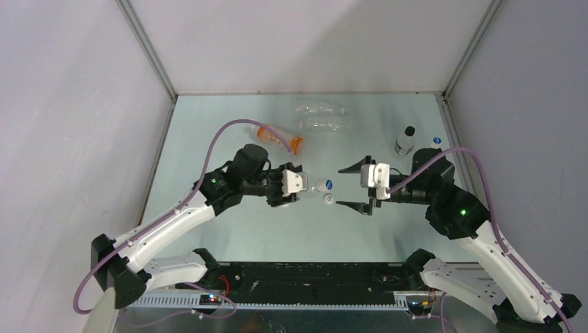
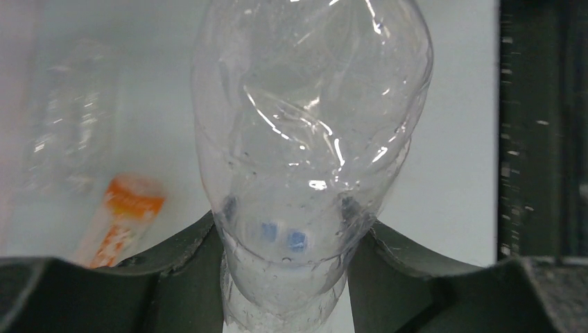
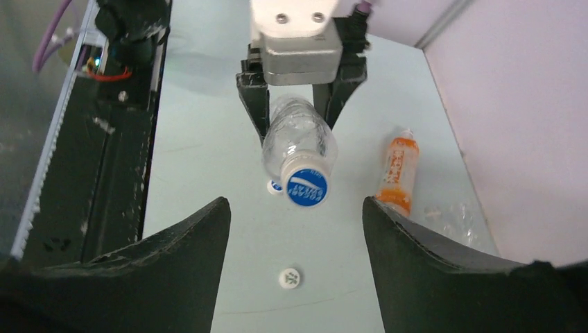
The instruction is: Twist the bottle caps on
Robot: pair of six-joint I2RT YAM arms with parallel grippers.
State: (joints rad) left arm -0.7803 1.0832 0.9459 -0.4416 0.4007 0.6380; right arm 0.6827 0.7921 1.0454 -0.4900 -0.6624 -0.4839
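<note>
The left gripper (image 1: 299, 186) is clamped on the body of a clear bottle (image 3: 298, 135); one finger presses each side. The bottle is held clear of the table (image 1: 229, 229), lying roughly level, with its neck pointing toward the right arm. A blue cap (image 3: 306, 186) with white markings sits on the neck. The frames do not show how far it is threaded on.

The right gripper (image 1: 338, 187) faces that cap with its fingers spread wide and nothing between them. The fingertips stand just short of the cap, one to each side of the bottle's axis, and touch neither the cap nor the bottle.

On the table beneath the gap between the two grippers lies a loose white cap (image 3: 290, 278). A second cap (image 3: 274, 186) lies farther along and is partly hidden behind the held bottle.

Beyond the left gripper an orange bottle (image 1: 281, 139) lies on its side. Two more clear bottles (image 1: 320, 116) lie side by side near the far edge. A small bottle with a black cap (image 1: 404, 142) stands upright at the far right, with another blue cap (image 1: 437, 139) just beside it.
</note>
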